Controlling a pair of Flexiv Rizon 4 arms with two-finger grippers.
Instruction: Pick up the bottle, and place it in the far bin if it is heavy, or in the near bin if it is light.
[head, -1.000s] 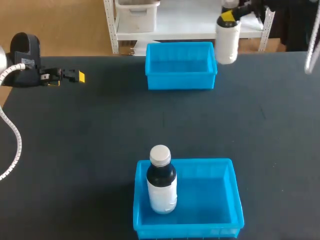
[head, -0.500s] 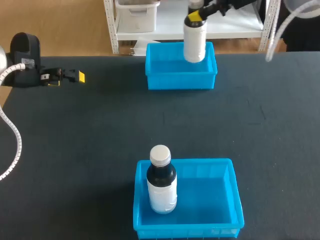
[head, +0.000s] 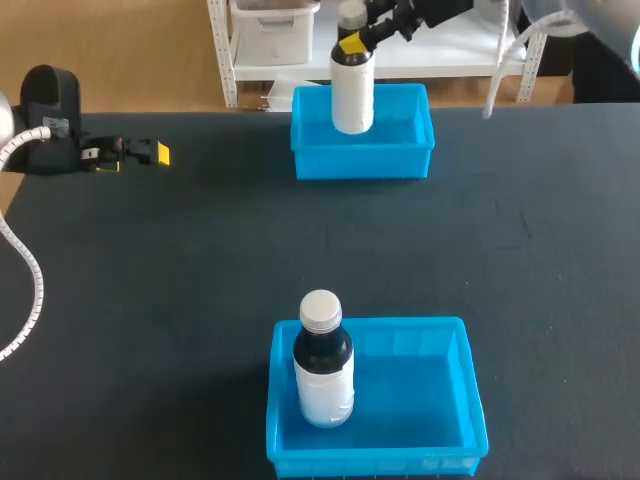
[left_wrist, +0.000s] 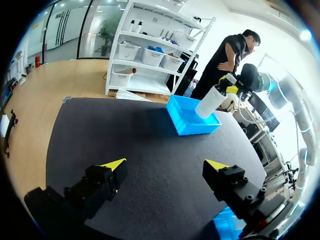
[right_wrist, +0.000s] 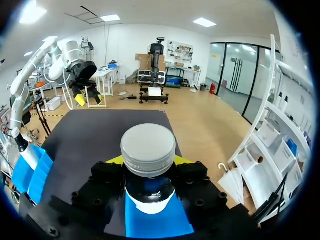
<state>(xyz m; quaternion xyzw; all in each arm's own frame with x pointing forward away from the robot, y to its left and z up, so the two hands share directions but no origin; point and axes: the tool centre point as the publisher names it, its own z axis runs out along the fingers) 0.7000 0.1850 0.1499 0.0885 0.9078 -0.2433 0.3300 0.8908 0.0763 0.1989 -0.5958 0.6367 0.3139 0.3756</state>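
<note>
My right hand (head: 351, 43), pinching the bottle (head: 352, 98) at its neck, has carried it sideways over the far bin (head: 362, 163); I judge release is next. My left hand (left_wrist: 165, 164) sits spread.

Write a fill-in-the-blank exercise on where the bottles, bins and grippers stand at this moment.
1. The right gripper is ____ on the white bottle over the far bin.
2. A second bottle stands ____ in the near bin.
3. The left gripper is ____, with nothing between its yellow tips.

Missing words: shut; upright; open.
</note>
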